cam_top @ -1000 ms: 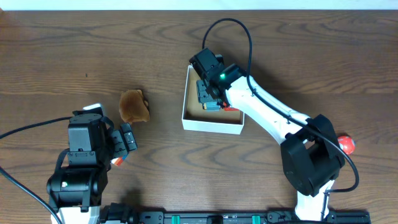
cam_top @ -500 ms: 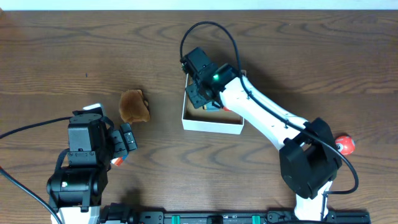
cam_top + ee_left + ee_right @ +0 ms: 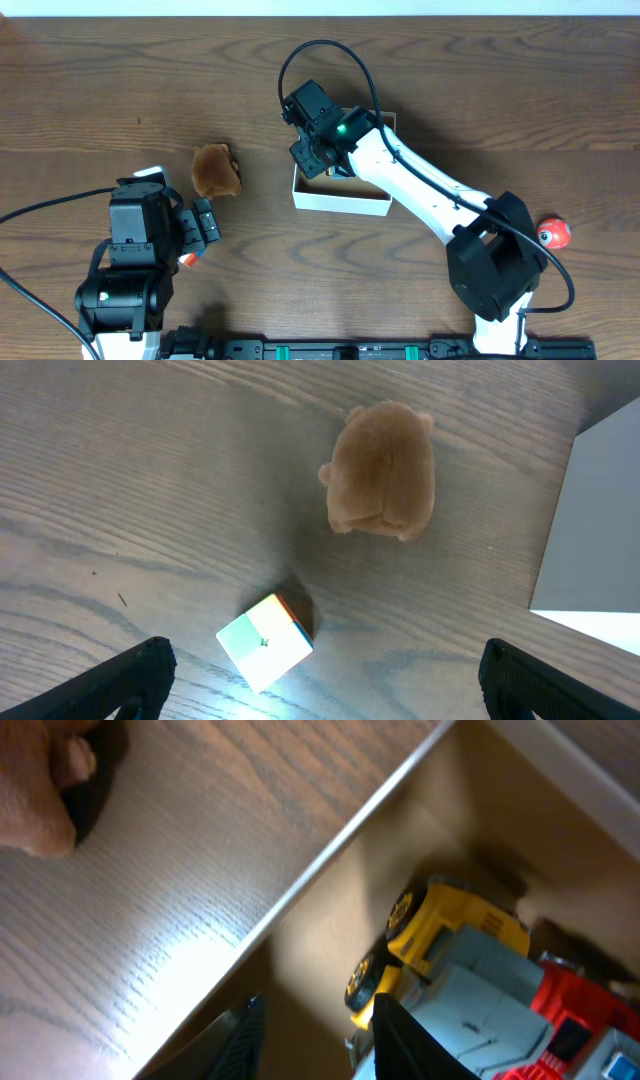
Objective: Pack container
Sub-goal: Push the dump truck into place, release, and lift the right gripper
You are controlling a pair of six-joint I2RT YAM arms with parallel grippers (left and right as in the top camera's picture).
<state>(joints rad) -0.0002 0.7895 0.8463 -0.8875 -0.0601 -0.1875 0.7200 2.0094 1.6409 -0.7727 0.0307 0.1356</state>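
The container (image 3: 340, 197) is a shallow white box with a brown inside, at the table's middle. A yellow, grey and red toy truck (image 3: 455, 970) lies inside it. My right gripper (image 3: 309, 160) hovers over the box's left wall (image 3: 340, 840), partly closed and empty (image 3: 315, 1040), with the truck just beside its right finger. A brown plush toy (image 3: 214, 170) lies left of the box and also shows in the left wrist view (image 3: 383, 470). A small colour cube (image 3: 266, 640) lies near my left gripper (image 3: 205, 225), which is open and empty (image 3: 325, 700) above the table.
A red ball-like toy (image 3: 553, 232) lies at the right by the right arm's base. The box's white outer wall (image 3: 590, 530) shows at the right of the left wrist view. A corner of the plush (image 3: 40, 790) shows in the right wrist view.
My right gripper has moved left and slightly back, from above the toy truck to the box's left wall. The left arm, plush and cube have not moved.
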